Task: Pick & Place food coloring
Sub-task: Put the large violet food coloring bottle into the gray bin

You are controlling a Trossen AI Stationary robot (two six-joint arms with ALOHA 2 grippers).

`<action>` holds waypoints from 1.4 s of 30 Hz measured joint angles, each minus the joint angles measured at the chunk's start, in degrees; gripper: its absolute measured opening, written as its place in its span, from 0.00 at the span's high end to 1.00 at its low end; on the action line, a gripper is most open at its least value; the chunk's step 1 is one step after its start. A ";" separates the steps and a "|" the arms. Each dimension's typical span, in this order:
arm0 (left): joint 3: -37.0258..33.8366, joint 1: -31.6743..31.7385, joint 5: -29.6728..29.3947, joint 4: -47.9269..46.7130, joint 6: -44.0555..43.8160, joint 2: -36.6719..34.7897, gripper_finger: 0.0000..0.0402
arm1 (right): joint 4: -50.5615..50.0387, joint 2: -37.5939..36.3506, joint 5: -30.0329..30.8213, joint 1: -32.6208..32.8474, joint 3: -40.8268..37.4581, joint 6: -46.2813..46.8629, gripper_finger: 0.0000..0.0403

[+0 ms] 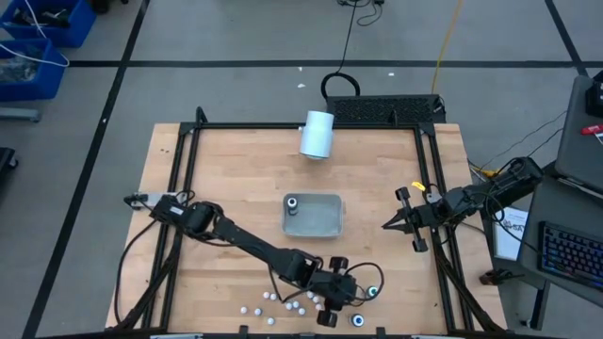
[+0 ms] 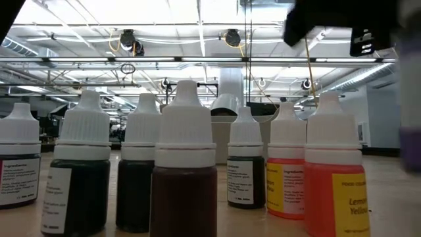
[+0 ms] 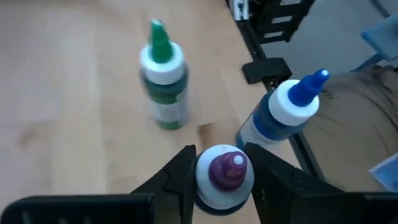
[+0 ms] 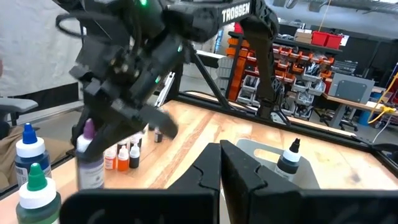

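My left gripper [image 1: 345,292] is near the table's near edge, shut on a purple-tipped food coloring bottle [image 3: 224,177]. A green-tipped bottle [image 3: 163,74] and a blue-tipped bottle [image 3: 283,115] stand on their bases just beyond it. Several small white-capped bottles [image 1: 283,303] stand grouped to its left and fill the low view [image 2: 184,164]. One dark bottle [image 1: 293,202] stands in the grey tray [image 1: 325,221]. My right gripper [image 1: 386,226] waits right of the tray, fingers shut [image 4: 221,149] on nothing. My left gripper pinches the purple-tipped bottle between its two fingers [image 3: 177,177], at the white collar [image 3: 205,186] just under the tip. The fingers come slanting down from the table's left. The bottle stays upright [image 4: 90,158]; whether its base is off the table, I cannot tell.
A large white cylinder [image 1: 317,134] lies near the table's far edge. Black frame rails [image 1: 429,188] run along the table's sides. Bare wood lies between the tray and the bottle group, and left of the tray.
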 joint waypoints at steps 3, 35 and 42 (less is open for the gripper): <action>0.04 -0.53 -4.40 -4.09 0.00 -2.57 0.70 | -0.49 0.00 0.00 0.00 0.00 0.05 1.00; -15.88 -0.55 -31.89 -22.34 -3.16 -27.49 0.70 | -0.70 0.09 -0.02 0.00 0.00 -0.11 1.00; -42.04 4.56 -25.94 3.03 -3.86 -43.26 0.70 | -0.89 0.24 -0.02 0.00 0.00 -0.55 1.00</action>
